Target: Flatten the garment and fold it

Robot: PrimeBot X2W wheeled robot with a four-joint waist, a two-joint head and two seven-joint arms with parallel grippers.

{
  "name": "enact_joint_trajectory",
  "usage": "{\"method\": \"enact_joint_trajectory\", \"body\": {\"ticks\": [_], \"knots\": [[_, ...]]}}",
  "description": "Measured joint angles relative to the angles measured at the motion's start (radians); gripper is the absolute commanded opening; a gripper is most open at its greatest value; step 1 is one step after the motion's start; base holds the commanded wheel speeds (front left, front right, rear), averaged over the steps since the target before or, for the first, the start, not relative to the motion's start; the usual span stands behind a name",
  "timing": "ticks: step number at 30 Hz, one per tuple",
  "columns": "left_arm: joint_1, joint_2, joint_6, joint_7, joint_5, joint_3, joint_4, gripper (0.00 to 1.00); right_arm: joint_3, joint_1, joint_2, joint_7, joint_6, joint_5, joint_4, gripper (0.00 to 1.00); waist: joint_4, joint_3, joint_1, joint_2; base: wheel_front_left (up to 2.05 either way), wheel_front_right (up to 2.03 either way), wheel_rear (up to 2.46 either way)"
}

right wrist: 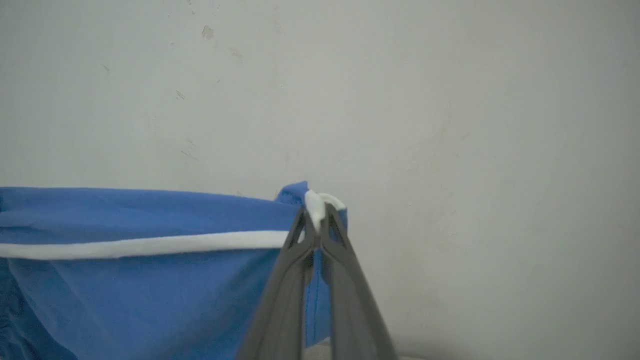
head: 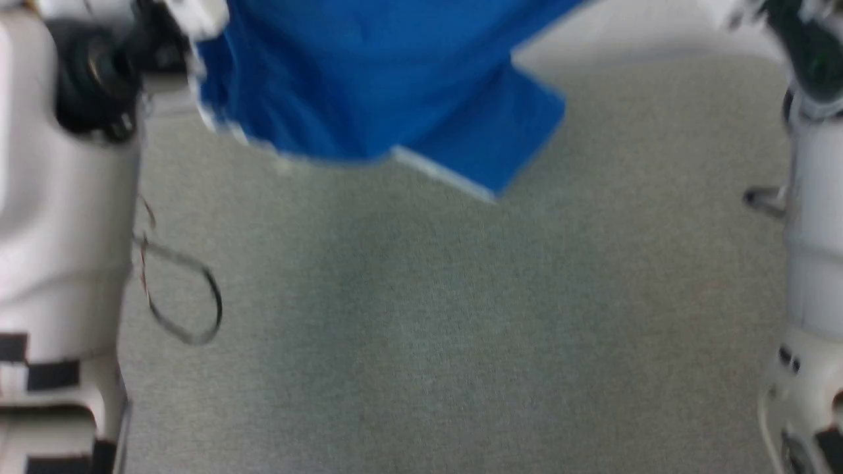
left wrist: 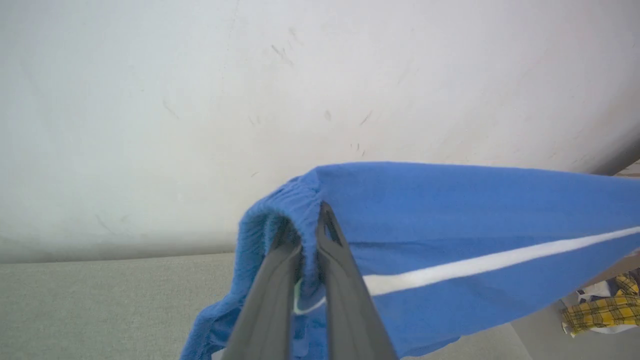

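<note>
The bright blue garment (head: 369, 79) with white trim hangs in the air at the top of the head view, above the grey carpet, stretched between my two arms. In the left wrist view my left gripper (left wrist: 312, 210) is shut on a bunched corner of the garment (left wrist: 450, 215), and a white band runs off to the right. In the right wrist view my right gripper (right wrist: 315, 212) is shut on the garment's (right wrist: 150, 280) other corner, pinching its white trim. The cloth spreads to the left of those fingers.
Grey carpet (head: 421, 316) covers the floor below the cloth, and a white wall (right wrist: 450, 125) stands behind it. My pale forearms (head: 59, 230) frame the head view on both sides. A yellow plaid cloth (left wrist: 600, 310) lies at the lower right of the left wrist view.
</note>
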Motion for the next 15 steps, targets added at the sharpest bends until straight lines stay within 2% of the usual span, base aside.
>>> {"method": "enact_joint_trajectory", "body": {"ticks": [7, 15], "knots": [[-0.215, -0.007, -0.021, -0.126, 0.056, -0.002, 0.060, 0.00, -0.022, -0.232, 0.009, -0.078, 0.000, -0.109, 0.132, 0.00, -0.010, 0.132, 0.0002, 0.0000, 0.00, 0.00, 0.00], [-0.376, -0.035, -0.094, -0.326, 0.077, 0.021, 0.145, 0.00, -0.072, -0.409, 0.016, -0.189, 0.001, -0.201, 0.249, 0.00, -0.010, 0.312, 0.0004, 0.0000, 0.00, 0.00, 0.00]]}}
